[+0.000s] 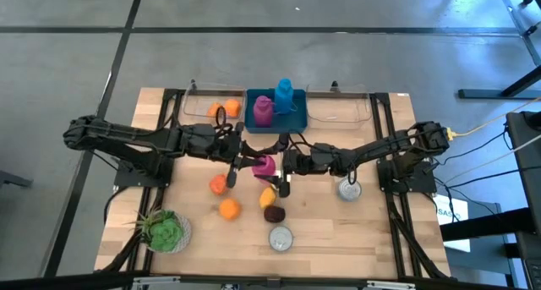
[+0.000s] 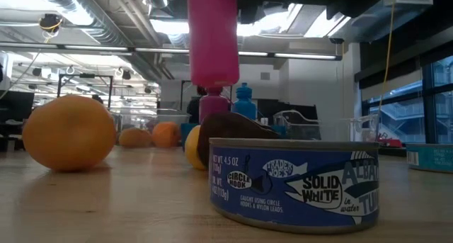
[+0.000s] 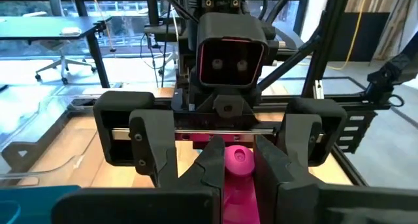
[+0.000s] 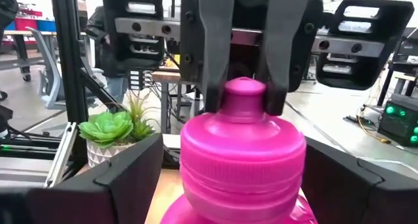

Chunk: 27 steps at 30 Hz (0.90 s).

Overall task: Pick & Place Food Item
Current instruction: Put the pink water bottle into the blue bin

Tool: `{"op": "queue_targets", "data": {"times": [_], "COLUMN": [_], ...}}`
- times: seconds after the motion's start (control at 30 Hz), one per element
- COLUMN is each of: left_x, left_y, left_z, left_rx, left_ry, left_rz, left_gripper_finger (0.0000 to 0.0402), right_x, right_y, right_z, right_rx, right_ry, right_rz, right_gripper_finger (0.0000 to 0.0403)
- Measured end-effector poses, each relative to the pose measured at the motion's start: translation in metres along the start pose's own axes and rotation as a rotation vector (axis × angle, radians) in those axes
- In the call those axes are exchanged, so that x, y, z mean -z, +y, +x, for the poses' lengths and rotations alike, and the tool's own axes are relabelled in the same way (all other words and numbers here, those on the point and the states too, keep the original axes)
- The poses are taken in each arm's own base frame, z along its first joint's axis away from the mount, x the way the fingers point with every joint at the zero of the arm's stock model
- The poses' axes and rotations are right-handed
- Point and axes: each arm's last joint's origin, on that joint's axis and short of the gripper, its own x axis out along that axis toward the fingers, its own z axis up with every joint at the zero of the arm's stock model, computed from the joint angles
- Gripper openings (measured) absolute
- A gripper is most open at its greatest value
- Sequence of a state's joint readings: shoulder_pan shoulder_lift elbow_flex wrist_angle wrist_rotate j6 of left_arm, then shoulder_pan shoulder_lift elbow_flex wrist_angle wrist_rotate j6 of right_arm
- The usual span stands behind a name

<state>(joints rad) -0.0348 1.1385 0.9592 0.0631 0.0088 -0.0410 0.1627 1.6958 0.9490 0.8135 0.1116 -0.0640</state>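
A pink bottle [image 1: 264, 165] hangs upright above the middle of the table; in the low view its body [image 2: 212, 37] is well clear of the tabletop. My left gripper [image 3: 236, 162] reaches in level from the table's left and is shut on the bottle's top. My right gripper [image 4: 235, 185] comes level from the right and stands open. Its two fingers are on either side of the bottle's body [image 4: 243, 159], with a gap showing at one side. Whether the other finger touches the bottle I cannot tell. My left gripper pinches the bottle's small spout [image 4: 245, 88] between its two fingers [image 4: 210, 80], at the very top of the bottle. The fingers come in level from the table's left side. The bottle hangs upright below them, lifted clear of the table.
Below the arms lie two oranges [image 1: 229, 208], a yellow item [image 1: 268, 195], a dark brown item [image 1: 273, 213] and two cans [image 1: 281, 238]. A potted plant [image 1: 165, 231] stands near left. At the far edge are a blue bin [image 1: 296, 119] with two bottles and clear trays [image 1: 338, 112].
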Motion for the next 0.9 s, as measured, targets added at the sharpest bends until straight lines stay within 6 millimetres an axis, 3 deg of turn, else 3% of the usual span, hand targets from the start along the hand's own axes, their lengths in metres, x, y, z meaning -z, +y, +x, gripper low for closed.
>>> {"op": "queue_targets", "data": {"times": [0.3, 0.9], "left_x": [0.000, 0.001], "left_y": [0.010, 0.012], "left_z": [0.000, 0.000], "left_rx": [0.014, 0.019], "left_ry": [0.002, 0.012], "left_rz": [-0.013, -0.004], "left_gripper_finger": [0.0027, 0.0031], "right_x": [-0.010, -0.010], "right_y": [-0.006, -0.007], "right_z": [0.008, 0.009], "right_rx": [-0.015, -0.014], "right_ry": [0.023, 0.042], "right_rz": [-0.007, -0.016], "right_gripper_finger": [0.0318, 0.0248]}}
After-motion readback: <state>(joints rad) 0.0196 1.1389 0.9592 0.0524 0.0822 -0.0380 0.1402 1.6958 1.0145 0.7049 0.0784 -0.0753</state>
